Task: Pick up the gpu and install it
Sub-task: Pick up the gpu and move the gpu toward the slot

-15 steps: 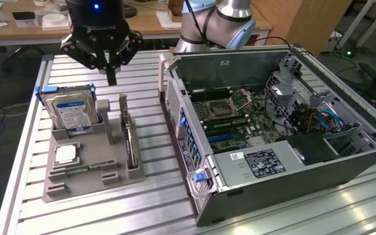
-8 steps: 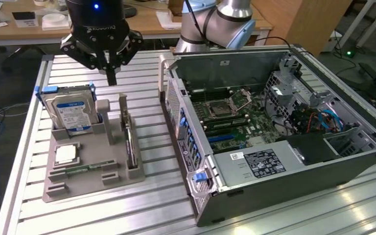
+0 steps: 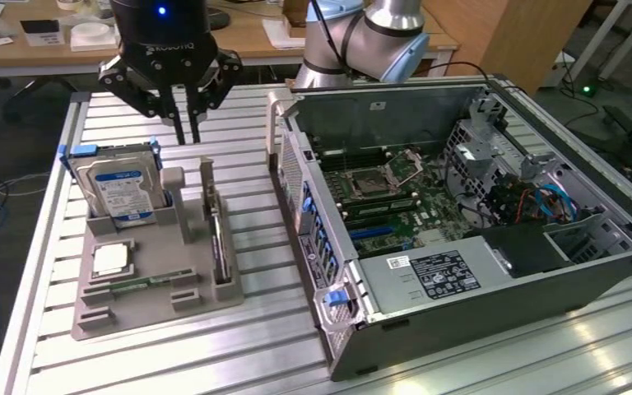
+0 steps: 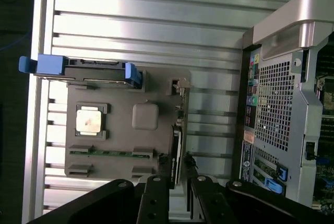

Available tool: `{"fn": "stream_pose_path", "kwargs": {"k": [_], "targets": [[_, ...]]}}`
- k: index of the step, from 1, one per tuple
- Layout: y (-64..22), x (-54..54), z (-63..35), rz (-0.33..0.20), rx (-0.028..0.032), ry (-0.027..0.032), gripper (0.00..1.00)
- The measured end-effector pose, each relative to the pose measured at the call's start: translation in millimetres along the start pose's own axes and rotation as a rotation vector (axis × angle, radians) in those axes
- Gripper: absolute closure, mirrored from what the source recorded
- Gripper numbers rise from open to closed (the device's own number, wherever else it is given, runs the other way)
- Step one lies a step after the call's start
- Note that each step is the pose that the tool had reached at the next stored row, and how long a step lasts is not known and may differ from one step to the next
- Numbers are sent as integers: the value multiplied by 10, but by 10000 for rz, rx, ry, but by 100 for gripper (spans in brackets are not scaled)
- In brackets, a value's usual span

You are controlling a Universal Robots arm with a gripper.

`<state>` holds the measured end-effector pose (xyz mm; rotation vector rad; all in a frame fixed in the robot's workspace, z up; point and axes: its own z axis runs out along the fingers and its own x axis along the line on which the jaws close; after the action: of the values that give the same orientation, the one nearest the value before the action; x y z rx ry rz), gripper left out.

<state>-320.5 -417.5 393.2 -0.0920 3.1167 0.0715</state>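
Overhead, the gripper [image 3: 188, 136] is hanging toward eleven o'clock in the exterior view. Its wrist is standing vertical, and its two fingers [image 3: 194, 123] are pointing straight down at the slatted table [image 3: 239, 337]. Its jaws are standing narrowly apart, gripping nothing. The gpu [image 3: 218, 247] is sitting on edge in a slot of the grey holder [image 3: 146, 309], at about six o'clock from the fingertips and apart from them. In the wrist view, the card's end is lining up with the gap between the fingers. The hard drive [image 3: 118, 185] is standing at the holder's back, and the open computer case [image 3: 579, 280] is lying toward three o'clock.
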Motion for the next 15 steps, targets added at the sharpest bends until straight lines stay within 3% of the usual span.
{"fn": "stream_pose_path", "kwargs": {"k": [2,4,5,6,7,9,11,13,15], "targets": [[0,0,0,0,-1,0,77],[0,0,0,0,0,1,65],[0,0,0,0,0,0,65],[0,0,0,0,0,0,53],[0,0,0,0,0,1,53],[0,0,0,0,0,1,42],[0,0,0,0,0,0,42],[0,0,0,0,0,0,29],[0,2,1,4,4,0,29]]}}
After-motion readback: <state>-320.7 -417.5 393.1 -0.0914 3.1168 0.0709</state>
